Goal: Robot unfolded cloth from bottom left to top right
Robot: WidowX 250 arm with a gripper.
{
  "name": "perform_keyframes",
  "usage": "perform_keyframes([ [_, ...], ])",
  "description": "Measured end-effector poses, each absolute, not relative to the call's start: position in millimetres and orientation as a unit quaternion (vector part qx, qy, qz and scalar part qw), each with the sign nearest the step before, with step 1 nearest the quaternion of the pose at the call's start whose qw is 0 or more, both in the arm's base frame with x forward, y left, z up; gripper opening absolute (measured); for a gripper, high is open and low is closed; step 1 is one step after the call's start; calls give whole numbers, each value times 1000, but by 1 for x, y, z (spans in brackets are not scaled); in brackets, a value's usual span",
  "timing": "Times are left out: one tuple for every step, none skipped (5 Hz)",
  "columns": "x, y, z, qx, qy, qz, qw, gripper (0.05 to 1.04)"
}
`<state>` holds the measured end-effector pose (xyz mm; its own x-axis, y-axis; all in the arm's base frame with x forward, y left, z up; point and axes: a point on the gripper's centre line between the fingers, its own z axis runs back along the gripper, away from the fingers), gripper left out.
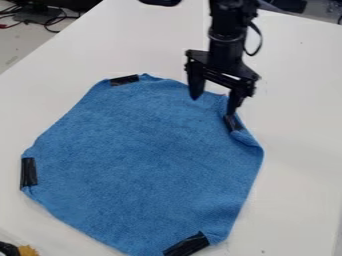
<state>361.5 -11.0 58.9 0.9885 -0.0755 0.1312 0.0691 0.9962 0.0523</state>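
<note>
The blue cloth (140, 165) lies mostly flat across the white table, its outline many-sided, with black tape on several of its edges. Over its upper right edge hangs the black gripper (214, 106), fingers apart and pointing down. The right finger is at the cloth's edge beside a strip of black tape (232, 123); the left finger is over the cloth's top edge. Near that right strip the cloth is slightly rumpled and folded.
The white table (300, 130) extends around the cloth. Cables lie beyond its edge at the upper left. A dark and yellow object (27, 250) is at the bottom left corner.
</note>
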Motion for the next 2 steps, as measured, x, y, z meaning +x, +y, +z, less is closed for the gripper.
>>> perform_keyframes([
  [349,14,62,31,-72,-17,997,1000],
  [340,32,57,23,-69,3,997,1000],
])
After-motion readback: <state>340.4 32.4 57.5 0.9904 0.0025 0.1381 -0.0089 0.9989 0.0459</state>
